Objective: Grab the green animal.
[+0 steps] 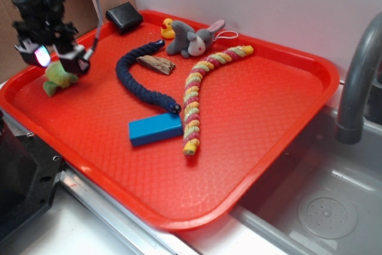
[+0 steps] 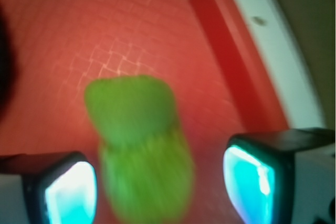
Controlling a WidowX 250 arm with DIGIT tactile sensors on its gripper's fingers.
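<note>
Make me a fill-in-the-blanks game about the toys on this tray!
1. The tray holding all the toys is ____.
2. The gripper hangs over the green ____, with its fingers on either side of it.
3. The little yellow duck sits right next to the ____ bunny.
4. The blue box lies beside the dark blue ____.

Missing words: red; turtle; grey; rope
</note>
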